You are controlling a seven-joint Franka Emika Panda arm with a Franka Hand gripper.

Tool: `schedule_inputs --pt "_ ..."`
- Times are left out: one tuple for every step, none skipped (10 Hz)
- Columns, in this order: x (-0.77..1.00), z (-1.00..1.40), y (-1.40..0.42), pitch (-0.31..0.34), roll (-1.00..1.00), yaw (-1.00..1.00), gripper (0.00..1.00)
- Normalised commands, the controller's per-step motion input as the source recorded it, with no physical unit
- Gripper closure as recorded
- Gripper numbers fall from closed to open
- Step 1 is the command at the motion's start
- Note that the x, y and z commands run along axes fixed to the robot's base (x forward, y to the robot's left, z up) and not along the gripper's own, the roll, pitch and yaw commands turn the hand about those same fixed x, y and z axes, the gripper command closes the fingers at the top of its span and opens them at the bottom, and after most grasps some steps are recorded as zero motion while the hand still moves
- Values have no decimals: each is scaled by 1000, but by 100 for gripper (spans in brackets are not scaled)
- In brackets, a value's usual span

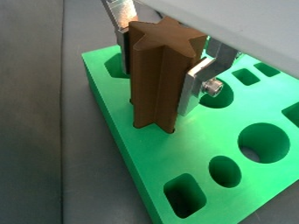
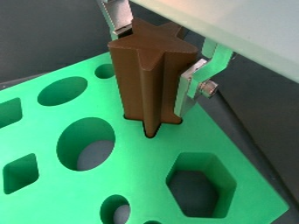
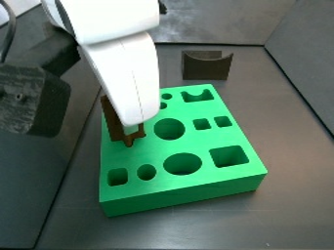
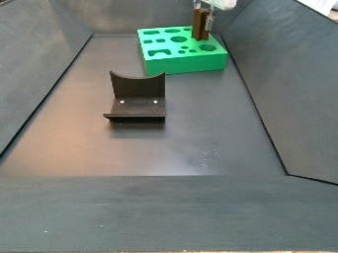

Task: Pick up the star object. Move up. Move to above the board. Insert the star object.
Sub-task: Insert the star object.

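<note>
The star object [image 1: 156, 79] is a tall brown fluted prism, upright between my gripper's silver fingers [image 1: 197, 80]. The gripper [image 1: 158, 52] is shut on it, gripping its upper part; it also shows in the other wrist view [image 2: 152, 54]. The star object [image 2: 147, 83] has its lower end at the top face of the green board [image 2: 146, 166], over a hole that it hides. I cannot tell how deep it sits. In a side view the star object [image 3: 131, 133] stands near the board's [image 3: 196, 166] far left corner under the white arm. Another side view shows it [image 4: 203, 24] on the board [image 4: 179, 59].
The board's other cut-outs lie around the star object: a large circle [image 2: 84, 140], a hexagon [image 2: 201, 182], an oval [image 1: 223, 171] and a square [image 3: 228, 155]. The dark fixture [image 4: 134, 97] stands on the floor apart from the board. Dark walls enclose the floor.
</note>
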Motion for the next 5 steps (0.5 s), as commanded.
schedule_inputs --pt "74 -1000 -149 -116 0 -71 100" --pt "134 -1000 -97 -107 66 -51 100" --pt "166 -840 -63 -107 176 0 100" --pt "-29 -211 0 -209 0 0 100" --pt "0 0 0 0 0 0 100"
